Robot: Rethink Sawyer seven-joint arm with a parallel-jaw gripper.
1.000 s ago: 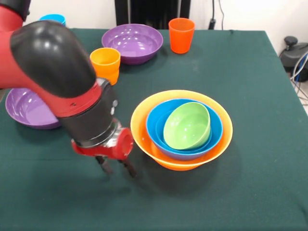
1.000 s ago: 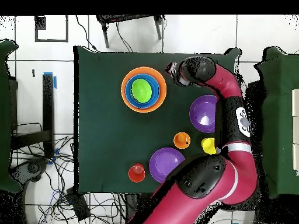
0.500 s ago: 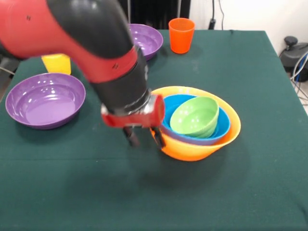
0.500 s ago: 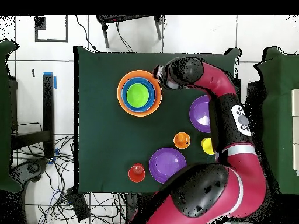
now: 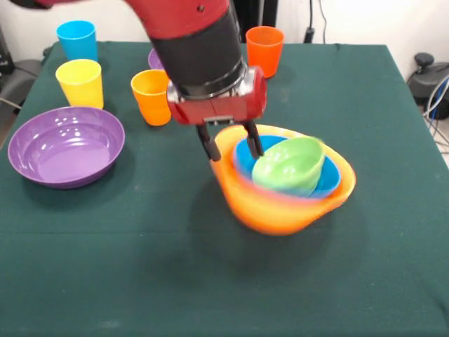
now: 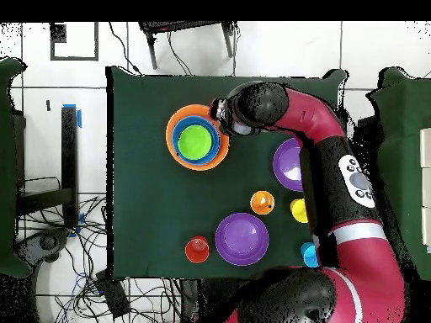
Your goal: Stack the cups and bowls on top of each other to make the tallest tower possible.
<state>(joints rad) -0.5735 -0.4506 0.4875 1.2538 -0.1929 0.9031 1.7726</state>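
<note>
The counter (image 5: 393, 126) is covered with a dark green cloth and carries all the things. The red and black robot arm (image 5: 196, 35) comes down over it, and in the overhead view it reaches across the counter to the pile.

The tower (image 5: 287, 186) stands near the middle of the counter in the front view. Its base is the large glossy orange plastic bowl (image 5: 266, 210), and this bowl is tilted, with the rim on the claw's side higher. Inside it sits the deep blue bowl (image 5: 326, 184), with a thin purple edge under it, and in the blue bowl lies the small green bowl (image 5: 289, 165), tilted too.

The claw (image 5: 230, 144) is at the rim of the orange bowl. Its two dark fingers (image 5: 208, 146) are spread apart: one finger is outside the orange wall and the other is inside, against the blue bowl. So the rim is between them, but I cannot tell if they really press it.

A wide purple plastic bowl (image 5: 64, 145) stands alone, well apart from the tower, at the left side of the front view. A second purple bowl (image 6: 242, 238) shows whole in the overhead view; in the front view it is mostly hidden behind the arm.

The small plastic cups stand at the far part of the counter: the orange cup (image 5: 151, 96) just beside the arm, the yellow cup (image 5: 80, 82), the light blue cup (image 5: 77, 40) behind it, and the red-orange cup (image 5: 264, 50).
</note>
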